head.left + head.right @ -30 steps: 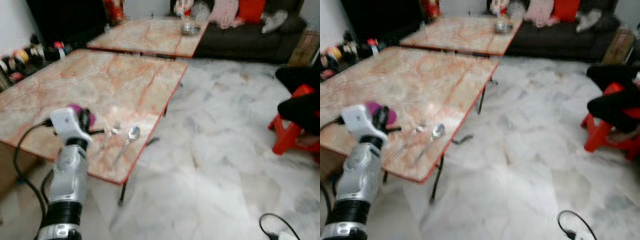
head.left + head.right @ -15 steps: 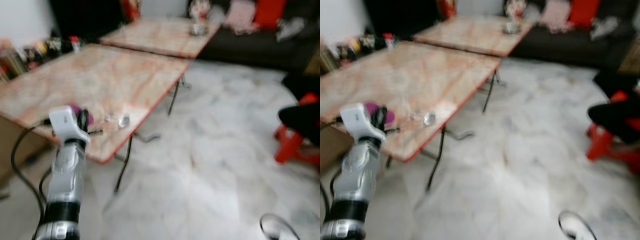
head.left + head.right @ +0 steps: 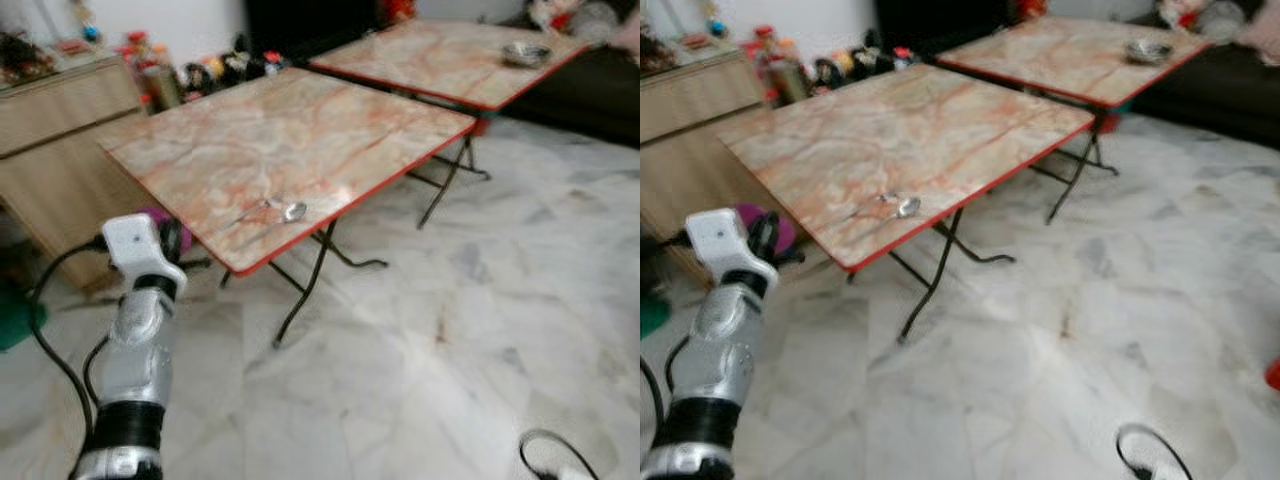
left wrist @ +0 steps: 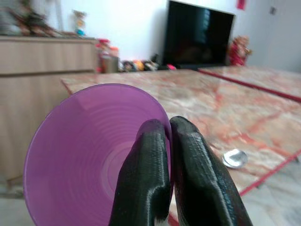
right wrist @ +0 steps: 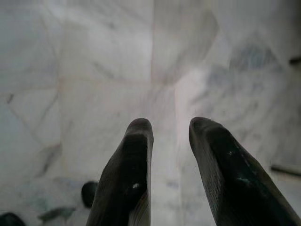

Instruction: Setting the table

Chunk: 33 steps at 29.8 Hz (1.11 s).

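Observation:
My left gripper (image 4: 169, 127) is shut on the rim of a purple bowl (image 4: 89, 150), held up at my front left, short of the table's near corner. The bowl (image 3: 152, 214) peeks out behind the white wrist in the left eye view. A marble-patterned folding table (image 3: 300, 120) with a red edge stands ahead. A spoon (image 3: 294, 211) and a fork (image 3: 252, 212) lie side by side near its closest edge. My right gripper (image 5: 169, 123) hangs open over the marble floor, with nothing between its fingers.
A second, matching table (image 3: 450, 65) stands farther back with a metal bowl (image 3: 526, 52) on it. A wooden cabinet (image 3: 60, 140) runs along the left, with bottles and figures behind it. The black cable (image 3: 548, 452) of my right arm shows above the white marble floor (image 3: 480, 300) at the lower right.
The whole view has swung round and drawn back, so the table now stands farther off. My left gripper still holds the purple bowl at the same spot in the picture.

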Tool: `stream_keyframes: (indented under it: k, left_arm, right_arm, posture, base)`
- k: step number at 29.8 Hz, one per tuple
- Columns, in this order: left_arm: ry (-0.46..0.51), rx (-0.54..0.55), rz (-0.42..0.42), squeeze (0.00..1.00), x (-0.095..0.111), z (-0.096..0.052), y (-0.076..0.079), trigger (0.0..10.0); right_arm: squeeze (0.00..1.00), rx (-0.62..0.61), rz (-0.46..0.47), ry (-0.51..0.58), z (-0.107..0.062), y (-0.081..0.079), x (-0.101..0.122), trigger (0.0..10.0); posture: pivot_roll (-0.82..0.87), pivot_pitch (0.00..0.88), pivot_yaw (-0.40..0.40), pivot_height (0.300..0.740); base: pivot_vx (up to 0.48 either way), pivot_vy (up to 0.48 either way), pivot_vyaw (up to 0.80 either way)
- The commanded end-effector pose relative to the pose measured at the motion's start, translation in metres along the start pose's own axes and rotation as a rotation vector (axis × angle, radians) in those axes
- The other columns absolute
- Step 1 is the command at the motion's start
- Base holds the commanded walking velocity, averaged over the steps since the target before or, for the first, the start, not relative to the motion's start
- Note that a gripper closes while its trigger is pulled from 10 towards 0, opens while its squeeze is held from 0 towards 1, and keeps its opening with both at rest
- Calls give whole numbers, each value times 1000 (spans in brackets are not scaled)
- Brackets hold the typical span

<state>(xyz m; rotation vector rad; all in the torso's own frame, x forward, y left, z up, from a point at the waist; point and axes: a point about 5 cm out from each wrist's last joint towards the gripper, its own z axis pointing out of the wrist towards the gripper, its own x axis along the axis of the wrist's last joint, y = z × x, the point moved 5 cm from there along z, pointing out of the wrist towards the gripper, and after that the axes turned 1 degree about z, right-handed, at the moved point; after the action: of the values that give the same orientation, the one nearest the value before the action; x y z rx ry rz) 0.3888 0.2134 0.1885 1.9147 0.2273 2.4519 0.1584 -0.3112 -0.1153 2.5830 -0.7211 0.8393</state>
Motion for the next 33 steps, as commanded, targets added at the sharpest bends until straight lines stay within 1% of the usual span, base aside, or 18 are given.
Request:
stream_keyframes:
  k: [1, 3, 9, 12, 14, 15, 17, 20, 22, 23, 24, 25, 26, 28, 30, 31, 32, 33]
  left_arm:
    - [-1, 19, 26, 0, 3, 1, -9, 10000]
    - [-5, 23, 30, 0, 2, 0, -10, 10000]
    - [-54, 60, 63, 0, -11, -4, -26, 10000]
    - [-57, 63, 68, 0, -12, -4, -27, 10000]
    - [-97, 97, 100, 0, -20, -6, -40, 10000]
    - [-164, 111, 124, 0, -33, -10, -49, 10000]
    - [-198, 112, 145, 0, -41, -13, -52, 10000]
    - [-271, 145, 158, 0, -59, -21, -65, 10000]
    - [-318, 191, 155, 0, -72, -31, -78, 10000]
    - [-318, 191, 155, 0, -72, -31, -78, 10000]
    - [-354, 214, 136, 0, -81, -37, -85, 10000]
    - [-366, 222, 135, 0, -85, -40, -88, 10000]
    - [-403, 232, 139, 0, -94, -47, -92, 10000]
    - [-432, 241, 146, 0, -102, -52, -96, 10000]
    - [-492, 265, 148, 0, -117, -65, -104, 10000]
    - [-492, 265, 148, 0, -117, -65, -104, 10000]
    - [-537, 278, 150, 0, -128, -74, -108, 10000]
    - [-556, 280, 153, 0, -132, -78, -110, 10000]
  right_arm:
    - [0, 17, 2, -1, 0, -8, 0, 10000]
    - [0, 18, 3, -1, 0, -8, 0, 10000]
    - [0, 18, 6, -3, 0, -9, -1, 10000]
    - [0, 19, 6, -3, 0, -9, -1, 10000]
    - [0, 21, 7, -3, 0, -9, -1, 10000]
    - [0, 24, 14, -2, 0, -9, -1, 10000]
    - [0, 25, 20, -3, -1, -9, -2, 10000]
    - [0, 25, 21, -6, -1, -9, -2, 10000]
    - [0, 26, 22, -8, -1, -9, -3, 10000]
    - [0, 26, 22, -8, -1, -9, -3, 10000]
    - [0, 27, 22, -9, -1, -9, -3, 10000]
    - [0, 27, 22, -9, -1, -9, -3, 10000]
    - [0, 27, 22, -10, -1, -9, -3, 10000]
    - [0, 28, 22, -10, -1, -9, -4, 10000]
    - [0, 28, 21, -11, -1, -9, -4, 10000]
    - [0, 28, 21, -11, -1, -9, -4, 10000]
    - [0, 27, 21, -11, -1, -9, -4, 10000]
    - [0, 27, 22, -11, -1, -9, -4, 10000]
  posture:
    - [45, 54, 33, 740]
    - [45, 54, 34, 740]
    - [50, 44, 40, 740]
    - [50, 44, 40, 740]
    - [53, 36, 40, 740]
    - [56, 31, 39, 740]
    - [57, 27, 41, 740]
    - [55, 22, 41, 740]
    - [54, 19, 40, 740]
    - [54, 19, 40, 740]
    - [54, 16, 39, 740]
    - [55, 16, 40, 740]
    - [54, 14, 40, 740]
    - [54, 14, 40, 740]
    - [50, 13, 41, 740]
    - [50, 13, 41, 740]
    - [50, 15, 40, 740]
    - [50, 15, 40, 740]
  base:
    - [0, -319, 800]
    - [0, -321, 800]
    - [0, -324, 800]
    - [0, -324, 800]
    - [0, 0, 772]
    - [0, 0, 463]
    - [0, 0, 0]
    - [0, 0, 0]
    - [0, 0, 0]
    - [0, 0, 0]
    - [0, 0, 0]
    - [0, 0, 0]
    - [0, 0, 0]
    - [0, 0, 0]
    - [0, 0, 0]
    - [0, 0, 0]
    - [0, 0, 0]
    - [0, 0, 0]
